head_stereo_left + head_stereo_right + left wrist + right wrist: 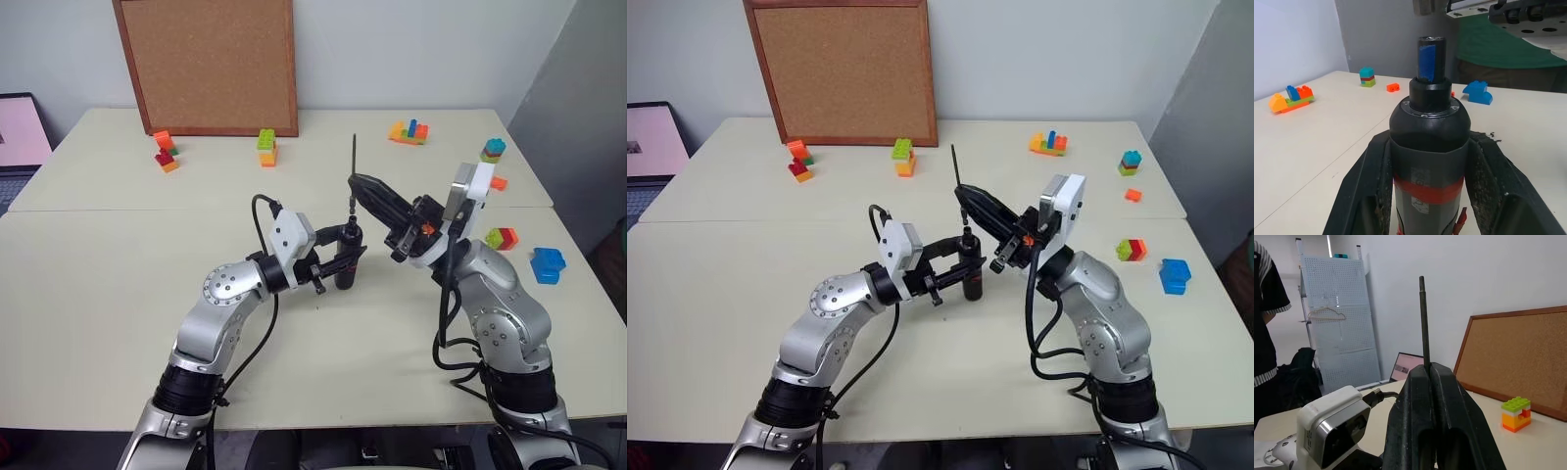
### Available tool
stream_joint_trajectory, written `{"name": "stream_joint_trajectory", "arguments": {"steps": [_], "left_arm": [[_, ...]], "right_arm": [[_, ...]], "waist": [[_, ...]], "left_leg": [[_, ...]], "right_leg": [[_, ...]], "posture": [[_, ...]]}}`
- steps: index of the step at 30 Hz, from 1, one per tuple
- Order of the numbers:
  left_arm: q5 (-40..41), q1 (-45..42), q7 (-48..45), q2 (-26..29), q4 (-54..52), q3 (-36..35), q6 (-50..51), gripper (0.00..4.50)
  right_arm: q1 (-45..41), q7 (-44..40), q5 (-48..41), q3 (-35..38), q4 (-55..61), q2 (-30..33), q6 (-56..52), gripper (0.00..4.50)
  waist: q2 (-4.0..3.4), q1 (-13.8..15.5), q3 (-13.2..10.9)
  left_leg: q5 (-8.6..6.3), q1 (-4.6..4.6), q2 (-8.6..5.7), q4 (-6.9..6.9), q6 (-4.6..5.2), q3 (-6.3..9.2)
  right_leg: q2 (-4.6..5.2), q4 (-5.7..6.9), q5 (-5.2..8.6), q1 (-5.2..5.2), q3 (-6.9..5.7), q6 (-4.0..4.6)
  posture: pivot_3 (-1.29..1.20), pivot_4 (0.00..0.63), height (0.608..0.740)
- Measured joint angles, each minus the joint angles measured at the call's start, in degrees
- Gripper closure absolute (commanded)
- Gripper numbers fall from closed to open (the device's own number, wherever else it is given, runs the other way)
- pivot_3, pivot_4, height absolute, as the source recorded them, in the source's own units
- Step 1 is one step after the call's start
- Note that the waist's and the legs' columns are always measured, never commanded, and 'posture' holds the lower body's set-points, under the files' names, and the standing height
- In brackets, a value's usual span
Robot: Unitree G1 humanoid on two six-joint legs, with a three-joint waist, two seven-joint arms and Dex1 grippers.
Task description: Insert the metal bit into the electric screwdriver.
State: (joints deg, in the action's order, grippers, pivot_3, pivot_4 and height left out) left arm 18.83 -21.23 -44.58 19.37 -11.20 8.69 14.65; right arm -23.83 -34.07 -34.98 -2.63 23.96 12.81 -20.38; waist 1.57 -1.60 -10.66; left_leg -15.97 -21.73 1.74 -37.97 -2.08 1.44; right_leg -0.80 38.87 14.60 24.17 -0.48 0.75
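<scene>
While upright, tip up, electric screwdriver clamped in left tool | right tool pinches vertical metal bit

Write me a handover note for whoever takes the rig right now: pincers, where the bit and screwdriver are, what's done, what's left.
Left pincer: shut on the electric screwdriver, held upright above the table, tip up.
Right pincer: shut on the metal bit, which stands roughly upright; its upper end rises well clear of the fingers.
Positions: the bit's lower end sits just above the screwdriver's tip, nearly in line; whether it has entered the socket cannot be told.
Done: both parts picked up and brought together.
Left: seat the bit fully in the tip, then release it.
</scene>
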Motion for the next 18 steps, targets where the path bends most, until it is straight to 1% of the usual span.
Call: {"name": "stream_joint_trajectory", "arguments": {"steps": [8, 18], "left_arm": [[0.00, -0.42, -0.07, -0.02, 0.31, 0.17, 0.05, 2.83], [0.03, -0.44, -0.04, -0.02, 0.30, 0.29, 0.06, 2.83]], "right_arm": [[0.46, -0.67, 2.18, -1.04, 0.00, -0.11, 2.29, 4.50], [1.08, -0.82, 2.29, -1.53, 0.00, 0.07, 2.48, 4.50]], "waist": [[0.00, 0.00, 0.00], [0.00, 0.02, 0.00]], "left_leg": [[0.00, 0.00, 0.00, 0.00, 0.00, 0.00], [0.00, 0.00, 0.00, -0.01, 0.00, 0.00]], "right_leg": [[0.00, 0.00, 0.00, 0.00, 0.00, 0.00], [0.01, 0.00, 0.00, -0.01, 0.01, 0.00]], "posture": [[0.00, 0.150, 0.740], [0.00, 0.150, 0.740]]}}
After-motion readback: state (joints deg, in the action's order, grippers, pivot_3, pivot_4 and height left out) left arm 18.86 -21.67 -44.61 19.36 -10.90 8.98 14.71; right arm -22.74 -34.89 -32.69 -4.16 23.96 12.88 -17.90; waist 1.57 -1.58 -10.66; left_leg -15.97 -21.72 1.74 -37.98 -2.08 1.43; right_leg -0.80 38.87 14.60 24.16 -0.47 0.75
